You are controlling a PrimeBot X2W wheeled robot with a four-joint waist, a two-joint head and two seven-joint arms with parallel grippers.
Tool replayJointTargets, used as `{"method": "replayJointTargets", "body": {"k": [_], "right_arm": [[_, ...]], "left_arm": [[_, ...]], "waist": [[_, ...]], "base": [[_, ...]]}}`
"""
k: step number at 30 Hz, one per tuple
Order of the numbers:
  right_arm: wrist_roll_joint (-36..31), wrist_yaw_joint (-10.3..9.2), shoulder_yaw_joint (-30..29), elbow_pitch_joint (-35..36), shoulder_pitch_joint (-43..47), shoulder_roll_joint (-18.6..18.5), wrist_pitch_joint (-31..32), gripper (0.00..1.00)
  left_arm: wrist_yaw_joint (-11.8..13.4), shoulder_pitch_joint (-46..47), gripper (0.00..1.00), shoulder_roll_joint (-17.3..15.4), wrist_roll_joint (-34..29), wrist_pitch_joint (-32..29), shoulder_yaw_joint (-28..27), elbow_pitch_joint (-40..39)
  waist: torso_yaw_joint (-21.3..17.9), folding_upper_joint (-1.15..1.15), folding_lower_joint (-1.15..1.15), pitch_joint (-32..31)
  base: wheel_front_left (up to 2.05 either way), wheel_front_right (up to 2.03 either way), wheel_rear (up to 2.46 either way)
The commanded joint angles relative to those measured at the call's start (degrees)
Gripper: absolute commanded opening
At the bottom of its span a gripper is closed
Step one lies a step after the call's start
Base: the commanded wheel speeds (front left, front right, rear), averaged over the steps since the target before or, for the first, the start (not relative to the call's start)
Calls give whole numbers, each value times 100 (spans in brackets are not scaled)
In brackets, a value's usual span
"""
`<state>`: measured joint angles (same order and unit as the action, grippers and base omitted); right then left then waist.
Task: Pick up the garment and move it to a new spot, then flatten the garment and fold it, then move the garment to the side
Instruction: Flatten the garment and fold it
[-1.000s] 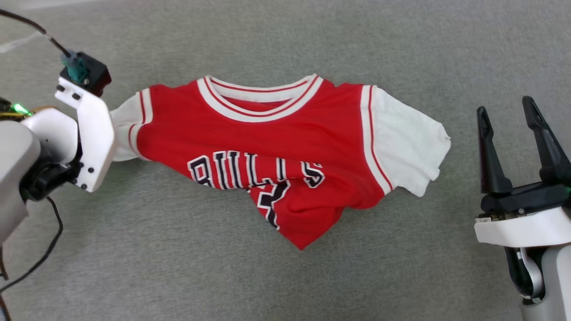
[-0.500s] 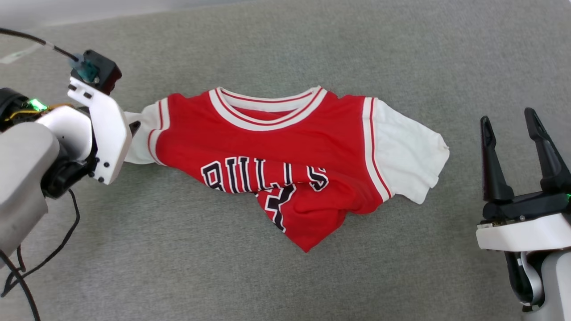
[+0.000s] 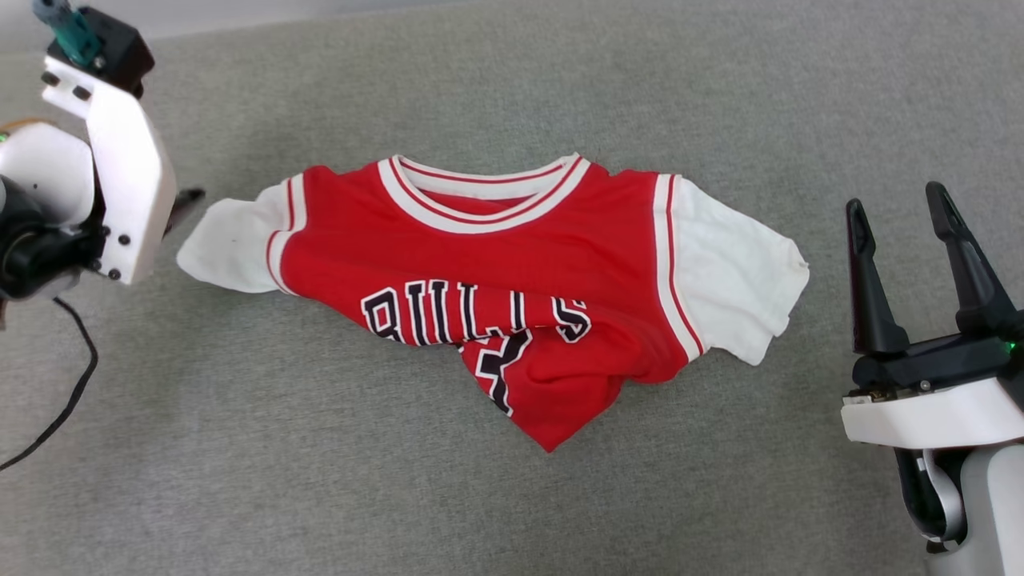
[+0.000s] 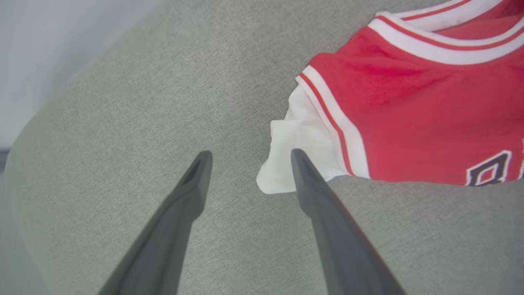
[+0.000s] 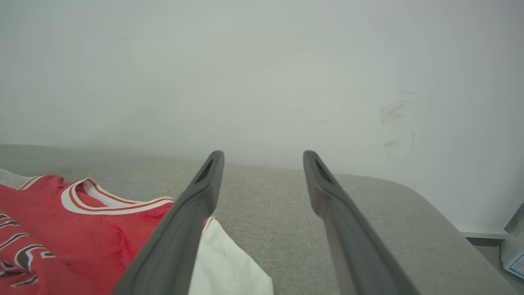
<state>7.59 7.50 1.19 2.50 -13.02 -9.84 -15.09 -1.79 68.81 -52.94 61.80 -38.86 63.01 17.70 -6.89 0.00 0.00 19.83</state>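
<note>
The garment [image 3: 496, 296], a red jersey with white short sleeves and black lettering, lies face up on the grey cushion [image 3: 512, 96], its lower part bunched and folded under. My left gripper [image 4: 250, 155] stands open just off the left sleeve [image 3: 228, 248], with nothing between its fingers; one finger [image 4: 323, 205] overlaps the sleeve's edge [image 4: 282, 164]. In the head view its white wrist sits at the upper left, and one dark fingertip [image 3: 188, 198] pokes out. My right gripper [image 3: 896, 204] is open and holds nothing, to the right of the right sleeve [image 3: 736, 272]. The right wrist view has the garment [image 5: 82, 229] at its lower left.
A black cable [image 3: 64, 400] hangs over the cushion at the left. The cushion's rounded edge [image 4: 24, 135] is close beyond my left gripper. A pale wall [image 5: 262, 73] rises behind the cushion, and a small box [image 5: 513, 254] sits past its right end.
My left gripper opened, let go of the left sleeve and drew back up and to the left. The sleeve now lies loose on the cushion. The right gripper barely moved.
</note>
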Motion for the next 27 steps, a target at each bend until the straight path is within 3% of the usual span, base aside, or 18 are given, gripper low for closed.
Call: {"method": "replayJointTargets", "body": {"k": [1, 14, 15, 16, 21, 27], "right_arm": [[0, -2, 15, 40, -89, -13, -11, 100], [-14, -2, -14, 102, -330, -11, -11, 100], [-27, -2, -23, 97, -331, -11, -11, 100], [-42, -2, -26, 86, -334, -15, -11, 100], [-96, -2, -50, 75, -415, -153, -11, 100], [-135, -2, -80, 28, -659, -637, -11, 100]], "left_arm": [[20, 27, 100, -15, -19, -191, 100, -11], [45, -509, 100, 135, -67, -439, 528, 641], [32, -534, 44, 176, -48, -390, 526, 692], [13, -550, 0, 218, -47, -336, 520, 741], [-119, -485, 0, 261, -77, 34, 415, 811], [-227, -366, 0, 265, -194, 389, 351, 593]], "waist": [[-108, 0, 0, 144], [-327, 0, 0, 627], [-314, 0, 0, 626], [-296, 0, 0, 615], [-185, 0, 0, 407], [-20, 0, 0, 121]], "base": [[0, 0, 0], [0, 0, 0], [0, 0, 0], [0, 0, 0], [0, 0, 0], [0, 0, 0]]}}
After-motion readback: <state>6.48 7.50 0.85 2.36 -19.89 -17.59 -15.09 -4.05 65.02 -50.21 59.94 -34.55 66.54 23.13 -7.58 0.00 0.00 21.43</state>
